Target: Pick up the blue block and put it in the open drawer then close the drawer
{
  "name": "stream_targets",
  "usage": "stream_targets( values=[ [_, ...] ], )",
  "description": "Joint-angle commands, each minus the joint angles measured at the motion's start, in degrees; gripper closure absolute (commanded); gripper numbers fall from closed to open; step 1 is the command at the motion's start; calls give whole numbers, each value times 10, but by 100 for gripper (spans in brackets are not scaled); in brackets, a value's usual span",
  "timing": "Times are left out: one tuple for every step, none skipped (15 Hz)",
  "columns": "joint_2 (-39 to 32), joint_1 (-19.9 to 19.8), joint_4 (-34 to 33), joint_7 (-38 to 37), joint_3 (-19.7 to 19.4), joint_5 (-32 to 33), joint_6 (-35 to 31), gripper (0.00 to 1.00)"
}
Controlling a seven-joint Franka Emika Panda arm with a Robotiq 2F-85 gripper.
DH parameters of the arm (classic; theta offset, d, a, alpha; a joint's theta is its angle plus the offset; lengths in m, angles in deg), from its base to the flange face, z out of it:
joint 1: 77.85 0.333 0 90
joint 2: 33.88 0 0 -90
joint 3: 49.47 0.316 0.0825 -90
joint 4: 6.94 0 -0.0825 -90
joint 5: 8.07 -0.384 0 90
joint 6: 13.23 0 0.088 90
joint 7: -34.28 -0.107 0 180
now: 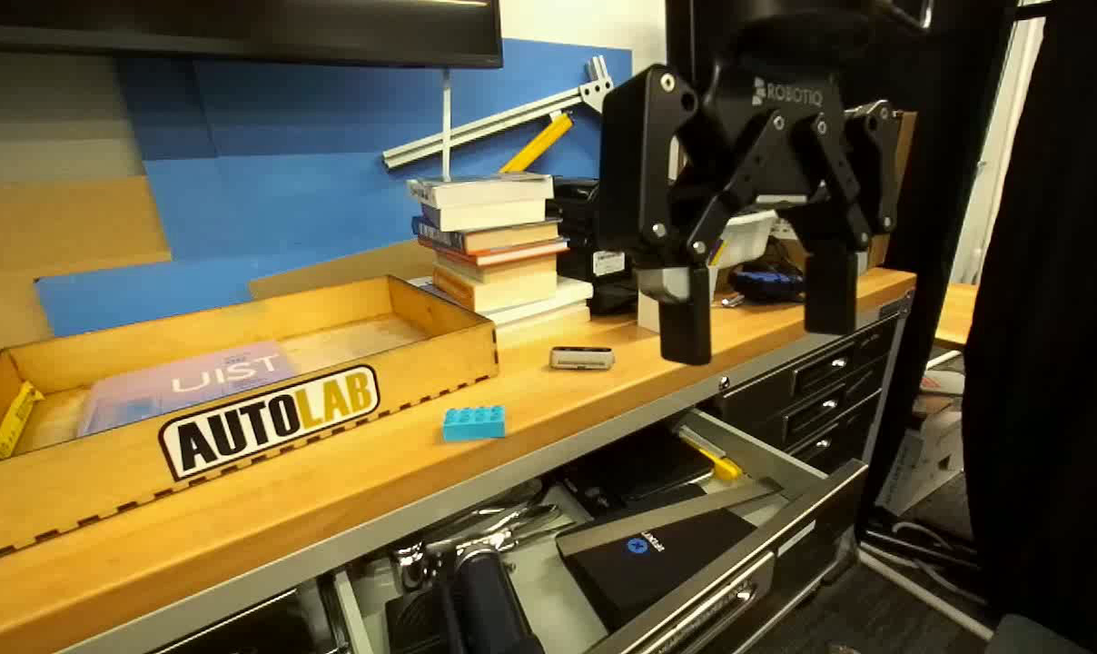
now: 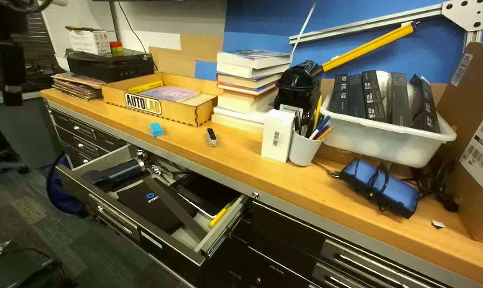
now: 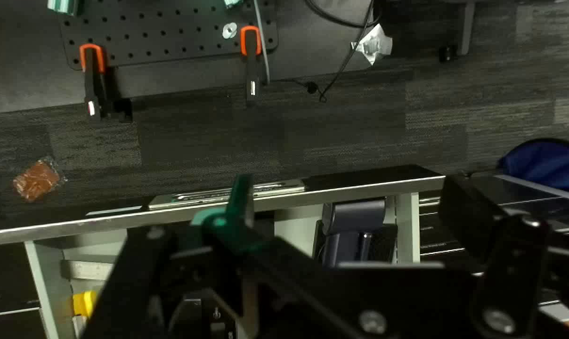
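The blue block [image 1: 474, 423] lies on the wooden worktop near its front edge, in front of a wooden box; it also shows in an exterior view [image 2: 156, 129]. It is out of the wrist view. The drawer [image 1: 816, 542] is pulled open below the worktop, with dark items inside; it also shows in an exterior view [image 2: 173, 250] and in the wrist view [image 3: 360, 190]. My gripper [image 1: 759, 313] is high above the worktop, well away from the block. Its fingers are wide apart with nothing between them. In an exterior view only part of it shows at the left edge.
The AUTOLAB wooden box [image 1: 276, 427] stands behind the block. A small grey block [image 1: 582, 358] lies beside it on the worktop. A book stack [image 1: 494, 263], a pen cup [image 2: 304, 150] and a white bin [image 2: 385, 138] stand farther along. A cardboard box [image 2: 471, 140] is at the end.
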Motion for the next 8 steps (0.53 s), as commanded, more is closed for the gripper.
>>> stream_targets(
  values=[
    [1,-7,-4,3,5,-3,2,0],
    [2,-7,-6,3,5,-3,2,0],
    [3,-8,-8,4,5,-3,2,0],
    [3,-8,-8,4,5,-3,2,0],
    [4,-8,-8,4,5,-3,2,0],
    [-37,-20,-31,0,1,5,0,0],
    [-65,-29,-46,7,-1,18,-19,0],
    [-94,-39,-62,18,-2,33,-58,0]
  ],
)
